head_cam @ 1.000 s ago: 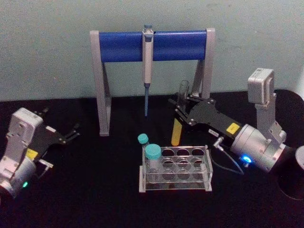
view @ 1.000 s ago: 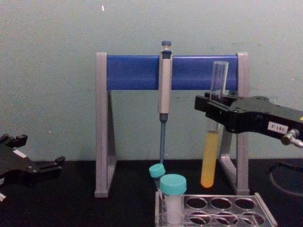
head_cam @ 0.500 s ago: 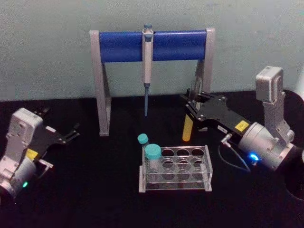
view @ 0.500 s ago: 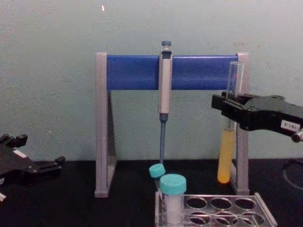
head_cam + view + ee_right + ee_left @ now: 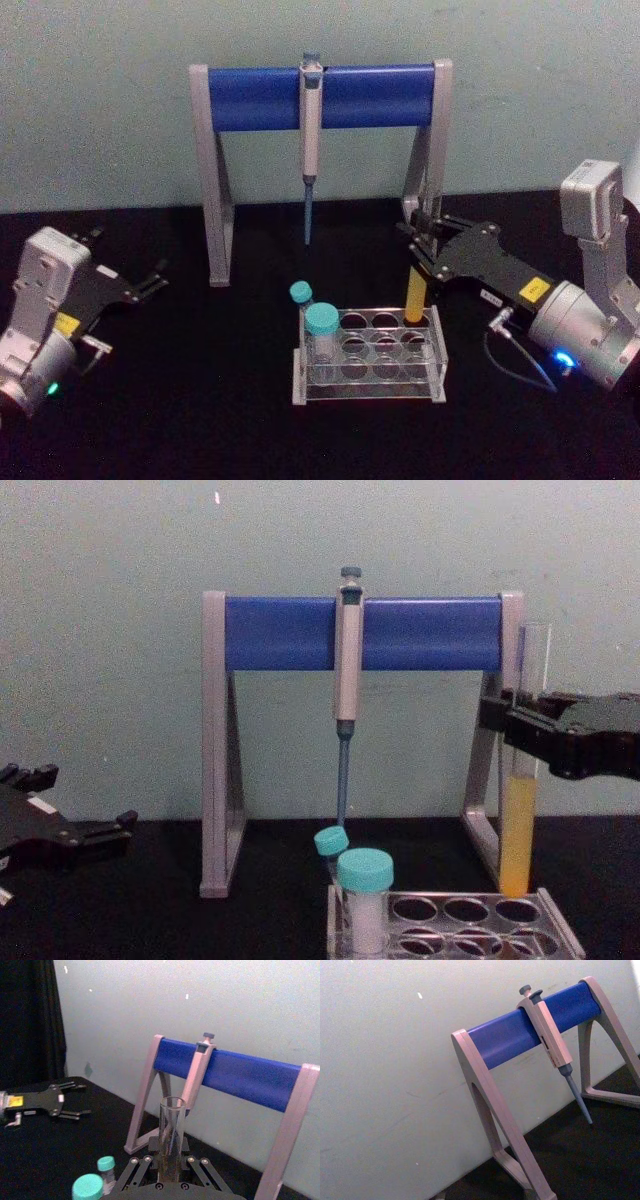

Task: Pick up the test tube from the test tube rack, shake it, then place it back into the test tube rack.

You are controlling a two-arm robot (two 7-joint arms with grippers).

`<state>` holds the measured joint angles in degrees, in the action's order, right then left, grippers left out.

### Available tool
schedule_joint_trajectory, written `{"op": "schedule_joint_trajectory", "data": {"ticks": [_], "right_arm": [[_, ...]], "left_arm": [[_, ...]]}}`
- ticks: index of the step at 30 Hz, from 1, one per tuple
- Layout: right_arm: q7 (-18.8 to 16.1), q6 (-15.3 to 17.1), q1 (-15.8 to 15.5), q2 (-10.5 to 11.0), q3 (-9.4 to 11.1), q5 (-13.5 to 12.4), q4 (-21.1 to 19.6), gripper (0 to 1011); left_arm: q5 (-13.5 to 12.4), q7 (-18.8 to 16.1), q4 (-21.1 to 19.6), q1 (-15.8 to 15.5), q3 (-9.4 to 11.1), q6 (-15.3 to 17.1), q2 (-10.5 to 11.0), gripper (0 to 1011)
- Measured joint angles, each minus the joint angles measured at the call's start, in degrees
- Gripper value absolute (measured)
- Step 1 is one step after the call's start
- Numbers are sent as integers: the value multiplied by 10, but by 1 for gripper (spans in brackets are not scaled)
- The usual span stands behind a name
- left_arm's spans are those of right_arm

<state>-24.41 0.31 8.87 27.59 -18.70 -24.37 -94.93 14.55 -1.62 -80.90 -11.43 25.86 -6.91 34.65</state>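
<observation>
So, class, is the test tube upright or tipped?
Upright. The test tube stands vertical in the right gripper, open end up, liquid settled low, its tip at the rack. The left gripper sits parked aside.

Items counted on the tabletop (image 5: 200,410):
- Test tube (image 5: 414,297) with yellow-orange liquid: one.
- Test tube rack (image 5: 370,392): one.
- Teal-capped tubes: two, the near capped tube (image 5: 322,322) and the far capped tube (image 5: 301,293).
- Pipette (image 5: 311,130): one.
- Pipette stand (image 5: 255,98): one.
- End effectors: two, the left end effector (image 5: 155,279) and the right end effector (image 5: 419,236).
</observation>
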Motion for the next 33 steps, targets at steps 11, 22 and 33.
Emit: {"op": "schedule_joint_trajectory", "data": {"ticks": [11,22,33], "right_arm": [[-28,11,5,-3,-20,-20,-3,226],[-27,-17,45,-33,-36,-19,51,226],[4,-32,55,-53,-27,3,76,226]], "left_arm": [[0,0,0,0,0,0,0,1010],[0,0,0,0,0,0,0,1010],[0,0,0,0,0,0,0,1010]]}}
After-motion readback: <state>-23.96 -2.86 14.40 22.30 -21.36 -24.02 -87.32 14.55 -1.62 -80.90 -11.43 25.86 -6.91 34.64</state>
